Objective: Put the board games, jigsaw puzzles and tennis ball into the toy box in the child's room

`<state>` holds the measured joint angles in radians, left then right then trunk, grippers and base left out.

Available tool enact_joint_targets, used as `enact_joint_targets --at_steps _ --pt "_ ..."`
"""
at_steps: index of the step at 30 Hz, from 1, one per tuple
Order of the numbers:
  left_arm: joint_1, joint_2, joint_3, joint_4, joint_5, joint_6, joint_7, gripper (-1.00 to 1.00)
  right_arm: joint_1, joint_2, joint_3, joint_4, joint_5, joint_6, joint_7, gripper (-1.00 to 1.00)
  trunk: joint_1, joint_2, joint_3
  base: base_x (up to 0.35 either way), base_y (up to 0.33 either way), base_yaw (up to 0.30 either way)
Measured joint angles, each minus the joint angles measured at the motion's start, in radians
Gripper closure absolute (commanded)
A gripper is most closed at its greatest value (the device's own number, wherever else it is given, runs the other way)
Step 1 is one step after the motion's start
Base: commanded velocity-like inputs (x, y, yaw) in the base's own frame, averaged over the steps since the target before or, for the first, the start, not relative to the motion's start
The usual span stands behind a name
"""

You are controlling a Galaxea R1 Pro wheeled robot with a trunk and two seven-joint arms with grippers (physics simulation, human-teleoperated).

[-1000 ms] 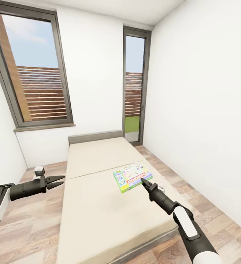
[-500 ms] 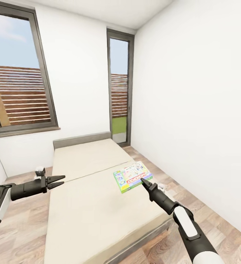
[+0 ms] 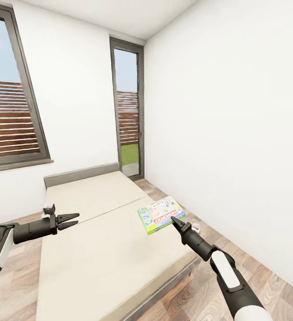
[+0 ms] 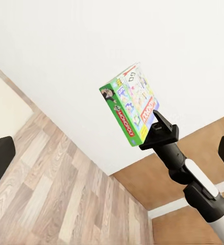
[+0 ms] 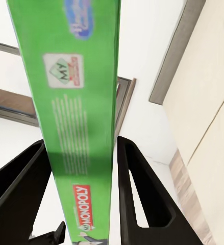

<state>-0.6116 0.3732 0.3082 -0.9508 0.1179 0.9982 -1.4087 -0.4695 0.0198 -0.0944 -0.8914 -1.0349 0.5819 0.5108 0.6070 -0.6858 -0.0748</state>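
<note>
Carrying the green game (image 3: 160, 214) pinched edge-on in my right gripper (image 3: 177, 221) at centre-right, lifted off the bed (image 3: 97, 249), left gripper (image 3: 73, 220) spread and empty at lower left; next, I reckon, the toy box.

You see the right gripper (image 4: 160, 130) clamping the white-green board game (image 4: 129, 104) at its 5 o'clock corner, above wood floor (image 4: 60, 199).
</note>
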Motion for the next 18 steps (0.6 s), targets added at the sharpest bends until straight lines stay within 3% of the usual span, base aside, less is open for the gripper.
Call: enact_joint_targets --at_steps 7,14,18 --pt "0.0 -0.003 -0.001 0.0 0.0 -0.001 0.002 -1.0 0.0 -0.001 0.0 0.0 0.0 0.0 -0.001 1.0 -0.027 0.049 0.026 0.0 0.0 -0.247" --pt "0.0 -0.023 -0.003 0.0 -0.002 -0.001 0.004 -1.0 0.0 -0.001 0.0 0.0 0.001 0.0 -0.001 1.0 -0.054 0.098 0.052 0.0 0.0 -0.247" --pt "0.0 -0.026 -0.026 0.0 -0.003 -0.001 0.006 -1.0 0.0 0.0 0.0 0.001 0.001 -0.001 -0.001 1.0 -0.069 0.125 0.066 0.0 0.0 -0.247"
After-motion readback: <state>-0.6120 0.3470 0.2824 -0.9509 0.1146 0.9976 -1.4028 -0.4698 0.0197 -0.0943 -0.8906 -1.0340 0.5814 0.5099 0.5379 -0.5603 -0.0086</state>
